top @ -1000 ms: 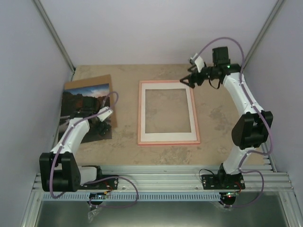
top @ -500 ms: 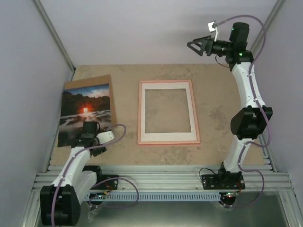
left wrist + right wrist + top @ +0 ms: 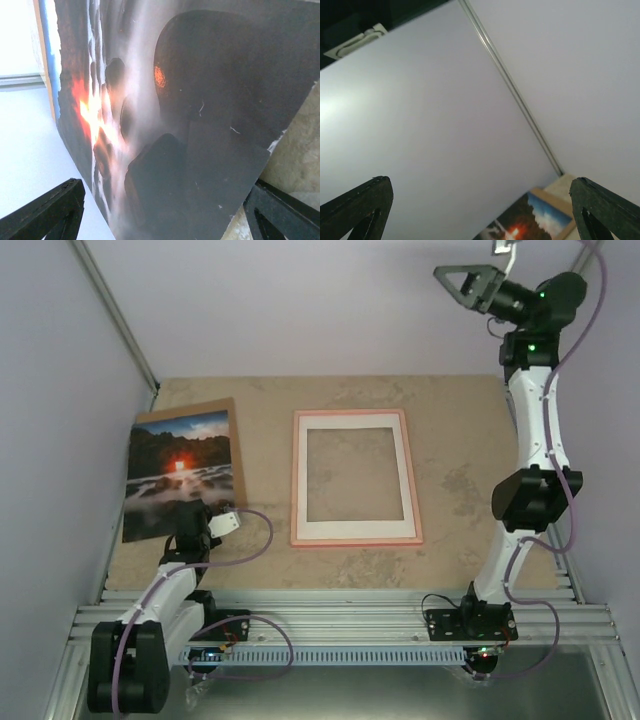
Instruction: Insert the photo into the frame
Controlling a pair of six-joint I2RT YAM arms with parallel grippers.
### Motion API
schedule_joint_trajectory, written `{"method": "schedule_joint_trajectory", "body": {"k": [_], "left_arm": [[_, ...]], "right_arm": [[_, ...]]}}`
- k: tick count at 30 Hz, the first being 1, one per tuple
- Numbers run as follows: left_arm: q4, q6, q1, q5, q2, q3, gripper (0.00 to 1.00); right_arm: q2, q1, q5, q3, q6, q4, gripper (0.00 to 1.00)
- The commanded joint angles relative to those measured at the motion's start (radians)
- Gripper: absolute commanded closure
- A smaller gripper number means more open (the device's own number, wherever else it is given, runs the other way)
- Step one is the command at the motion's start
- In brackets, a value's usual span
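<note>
Pink frame (image 3: 355, 533) lies mid-table, long axis near-to-far. The photo (image 3: 178, 475) lies face up at left on a brown board (image 3: 238, 455), lengthwise too, sky far. Left gripper (image 3: 185, 518) at its near edge, fingers spread. Right gripper (image 3: 462, 280) is high, spread, empty.

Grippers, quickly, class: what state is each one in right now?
Left gripper: open, jaws wide over the photo, holding nothing.
Right gripper: open, high in the air, holding nothing.

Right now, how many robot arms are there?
2. The left arm reaches low toward the near edge of the photo; the right arm is raised high at the far right. None seems hidden.
</note>
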Motion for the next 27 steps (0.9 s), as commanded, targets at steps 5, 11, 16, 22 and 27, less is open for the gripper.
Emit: {"method": "schedule_joint_trajectory", "body": {"k": [5,11,16,22,27], "left_arm": [[-0.01,0.023,0.0,0.068,0.084,-0.021,0.16],[-0.005,0.028,-0.001,0.11,0.096,-0.013,0.4],[-0.139,0.012,-0.001,0.2,0.035,0.013,0.72],[-0.268,-0.04,-0.003,0.234,-0.039,0.046,1.0],[-0.327,-0.113,-0.002,0.243,-0.091,0.096,1.0]], "right_arm": [[0.11,-0.059,0.061,0.097,0.372,0.406,0.02],[0.071,-0.061,0.07,0.085,0.344,0.387,0.02],[0.037,-0.066,0.077,0.073,0.308,0.374,0.02],[0.016,-0.041,0.06,0.053,0.274,0.359,0.02],[-0.024,-0.03,0.034,-0.11,0.254,0.414,0.02]]}}
